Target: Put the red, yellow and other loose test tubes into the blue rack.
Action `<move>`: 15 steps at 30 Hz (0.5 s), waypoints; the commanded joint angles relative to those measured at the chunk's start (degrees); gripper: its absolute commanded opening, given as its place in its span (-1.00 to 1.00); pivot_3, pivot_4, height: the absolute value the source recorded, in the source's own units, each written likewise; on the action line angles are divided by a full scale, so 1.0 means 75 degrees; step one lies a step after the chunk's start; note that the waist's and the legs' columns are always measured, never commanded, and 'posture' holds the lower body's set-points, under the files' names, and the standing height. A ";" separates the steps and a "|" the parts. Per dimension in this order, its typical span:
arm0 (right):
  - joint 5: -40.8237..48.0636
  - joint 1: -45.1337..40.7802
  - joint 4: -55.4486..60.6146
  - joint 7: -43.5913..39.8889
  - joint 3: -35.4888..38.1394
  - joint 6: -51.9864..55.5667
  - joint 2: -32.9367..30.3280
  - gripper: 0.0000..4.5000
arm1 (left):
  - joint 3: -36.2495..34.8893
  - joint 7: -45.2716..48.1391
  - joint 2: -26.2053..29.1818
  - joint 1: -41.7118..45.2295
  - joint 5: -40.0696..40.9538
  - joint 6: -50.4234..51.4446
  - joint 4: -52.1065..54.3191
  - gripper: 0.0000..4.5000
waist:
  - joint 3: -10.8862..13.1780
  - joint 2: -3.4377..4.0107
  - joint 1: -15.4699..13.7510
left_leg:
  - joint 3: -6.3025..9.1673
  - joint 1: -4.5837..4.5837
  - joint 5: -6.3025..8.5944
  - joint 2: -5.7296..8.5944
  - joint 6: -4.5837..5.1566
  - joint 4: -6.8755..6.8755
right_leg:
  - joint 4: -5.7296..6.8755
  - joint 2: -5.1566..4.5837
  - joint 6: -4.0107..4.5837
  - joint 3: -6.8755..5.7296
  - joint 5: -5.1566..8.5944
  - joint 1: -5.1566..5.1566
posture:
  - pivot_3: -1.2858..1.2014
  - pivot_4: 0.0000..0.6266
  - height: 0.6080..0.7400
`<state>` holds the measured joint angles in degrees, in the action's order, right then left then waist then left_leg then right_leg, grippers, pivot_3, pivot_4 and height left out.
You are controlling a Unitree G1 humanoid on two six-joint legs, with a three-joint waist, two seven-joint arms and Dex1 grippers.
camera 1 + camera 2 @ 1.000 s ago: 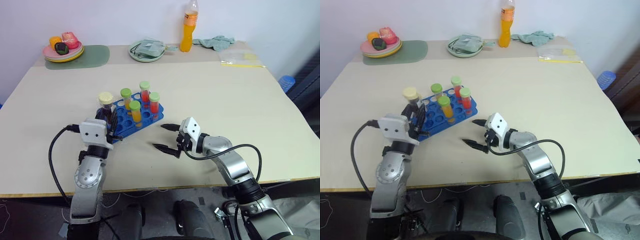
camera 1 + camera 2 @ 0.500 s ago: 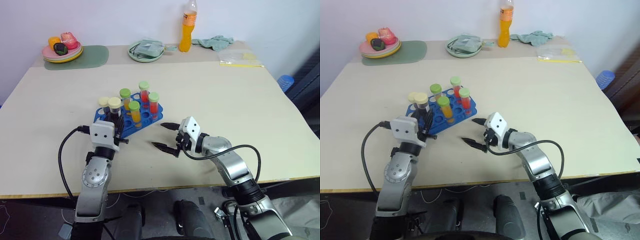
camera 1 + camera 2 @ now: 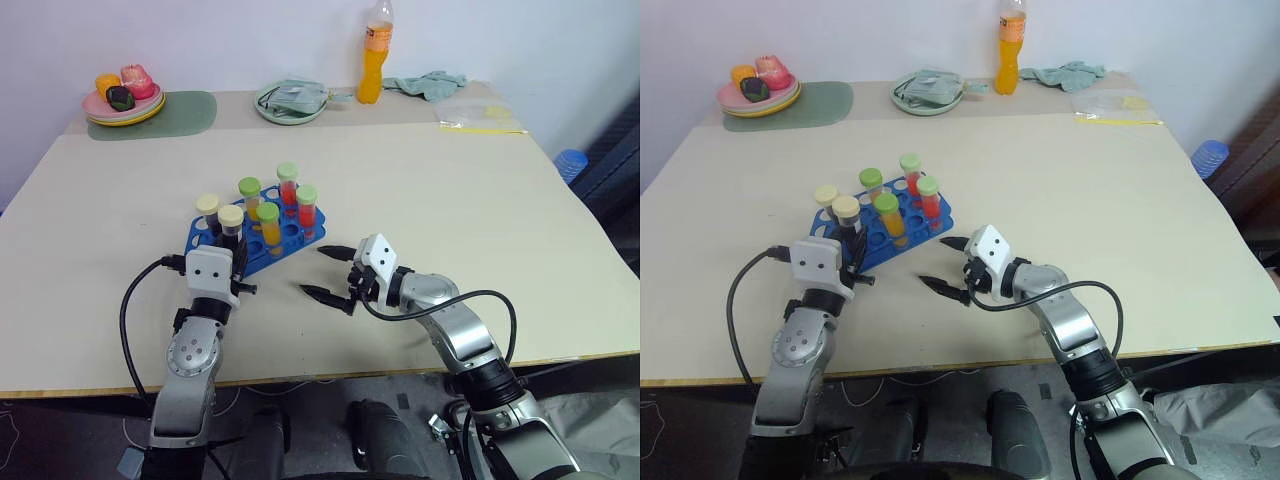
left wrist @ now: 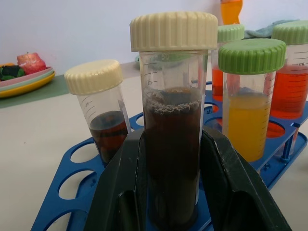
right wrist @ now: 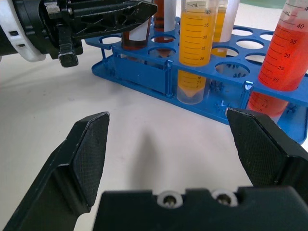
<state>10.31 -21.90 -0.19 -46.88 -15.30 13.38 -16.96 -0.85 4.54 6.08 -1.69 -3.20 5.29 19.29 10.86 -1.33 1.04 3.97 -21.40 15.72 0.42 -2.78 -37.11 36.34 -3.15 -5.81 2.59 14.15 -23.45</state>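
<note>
Left gripper is clamped on a cream-capped tube of dark brown liquid, upright at the near edge of the blue rack. Rack sits mid-table with five more capped tubes standing in it. Right gripper hovers just beside the rack, jaws spread wide, empty.
</note>
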 commanded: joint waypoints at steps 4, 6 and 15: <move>0.0052 0.0003 0.0158 0.0026 0.0027 -0.0062 0.0083 0.91 | -0.0159 0.0109 -0.0128 -0.0017 0.0481 -0.0150 -0.0058 -0.43 | 0.0000 0.0000 -0.0006 | 0.0000 0.0000 0.0000 0.0000 0.0000 0.0000 | -0.0001 0.0000 0.0000 0.0000 0.0000 0.0000 | 0.03 -0.52 1.00; 0.0050 0.0010 0.0169 0.0018 0.0026 -0.0080 0.0077 0.91 | -0.0188 0.0176 -0.0141 -0.0024 0.0631 -0.0187 -0.0151 -0.28 | 0.0000 0.0000 -0.0010 | 0.0000 0.0000 0.0000 0.0000 0.0000 0.0000 | -0.0002 0.0000 0.0000 0.0000 0.0000 0.0001 | 0.03 -0.52 1.00; 0.0457 -0.0081 0.0687 -0.0420 0.0356 0.0293 -0.0383 0.91 | -0.0867 0.0690 0.0136 -0.0934 0.1836 -0.0162 0.0871 0.97 | 0.0002 0.0000 0.0003 | 0.0000 -0.0003 0.0001 -0.0001 0.0000 0.0001 | -0.0007 -0.0001 0.0001 0.0000 0.0001 0.0000 | 0.03 -0.52 1.00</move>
<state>11.50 -21.91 1.01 -48.35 -14.99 14.76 -18.24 -3.84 7.70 5.62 -6.64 6.33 4.24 20.14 10.87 -1.33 1.06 3.96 -21.44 15.74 0.38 -2.77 -37.09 36.27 -3.16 -5.80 2.59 14.16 -23.46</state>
